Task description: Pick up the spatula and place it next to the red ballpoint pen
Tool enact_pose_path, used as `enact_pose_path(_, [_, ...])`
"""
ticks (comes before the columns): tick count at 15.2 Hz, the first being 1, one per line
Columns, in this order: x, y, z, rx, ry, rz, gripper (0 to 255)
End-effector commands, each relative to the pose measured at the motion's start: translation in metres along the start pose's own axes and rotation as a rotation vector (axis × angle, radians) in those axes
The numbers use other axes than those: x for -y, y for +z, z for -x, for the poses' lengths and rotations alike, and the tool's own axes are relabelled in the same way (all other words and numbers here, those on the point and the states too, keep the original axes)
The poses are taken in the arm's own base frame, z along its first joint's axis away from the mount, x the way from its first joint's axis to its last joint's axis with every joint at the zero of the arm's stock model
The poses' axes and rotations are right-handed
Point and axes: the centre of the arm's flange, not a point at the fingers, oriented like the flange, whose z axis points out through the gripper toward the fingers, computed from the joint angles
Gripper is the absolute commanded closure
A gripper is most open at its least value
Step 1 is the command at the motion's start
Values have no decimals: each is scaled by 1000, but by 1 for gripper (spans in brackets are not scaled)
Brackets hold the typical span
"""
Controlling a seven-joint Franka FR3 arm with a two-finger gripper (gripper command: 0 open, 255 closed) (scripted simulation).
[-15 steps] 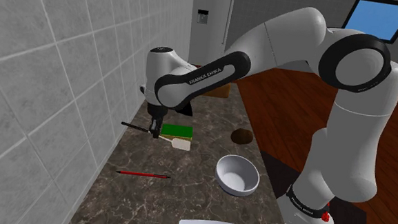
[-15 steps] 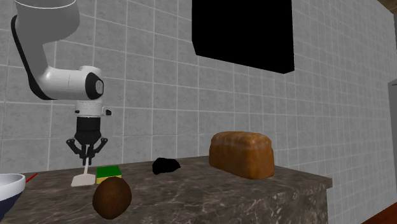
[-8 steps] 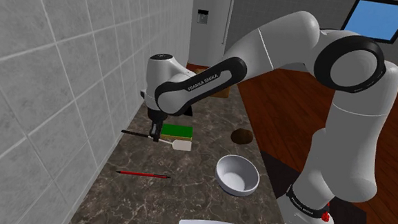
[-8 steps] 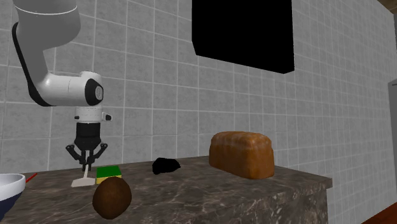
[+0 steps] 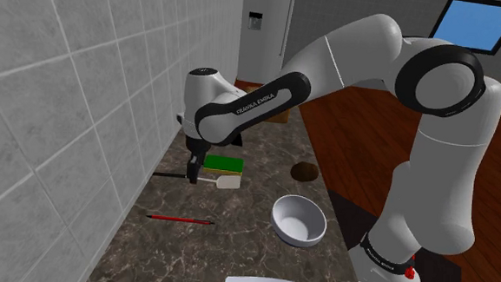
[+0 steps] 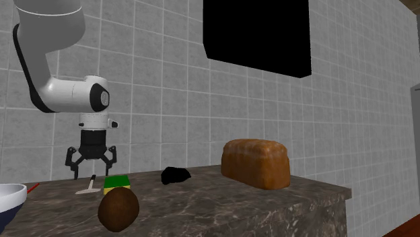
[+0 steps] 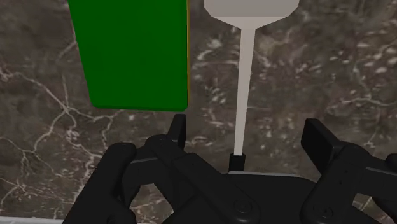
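Observation:
The spatula (image 5: 226, 182), with a pale blade and a thin shaft ending in a black handle, lies on the dark marble counter (image 5: 253, 249) beside a green sponge (image 5: 222, 165). My gripper (image 5: 193, 171) hangs just above its shaft, open. In the wrist view the shaft (image 7: 244, 83) runs between the spread fingers (image 7: 179, 127) and touches neither; the gripper (image 7: 248, 130) holds nothing. Seen from the second exterior view, the gripper (image 6: 91, 161) stands over the spatula (image 6: 88, 186). The red pen (image 5: 180, 220) lies nearer the stand, close to the tiled wall.
A white bowl (image 5: 299, 220) sits nearer the stand, with a brown round object (image 5: 305, 171) beside the sponge. A bread loaf (image 6: 256, 163) and a small black object (image 6: 176, 176) lie farther along the counter. The tiled wall (image 5: 76, 111) borders one side.
The fingers have opened and let go of the spatula, which dropped a little and now lies on the counter. Before that, the hand sank slightly.

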Motion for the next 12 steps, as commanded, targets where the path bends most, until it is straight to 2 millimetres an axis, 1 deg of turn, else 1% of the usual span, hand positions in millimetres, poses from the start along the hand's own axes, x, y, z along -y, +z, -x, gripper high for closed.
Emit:
enact_pose_path(1, [0, 0, 0, 0, 0, 0, 0])
enact_pose_path(4, [0, -40, 0, 0, 0, 0, 0])
enact_pose_path(5, [0, -50, 0, 0, 0, 0, 0])
enact_pose_path(12, [0, -50, 0, 0, 0, 0, 0])
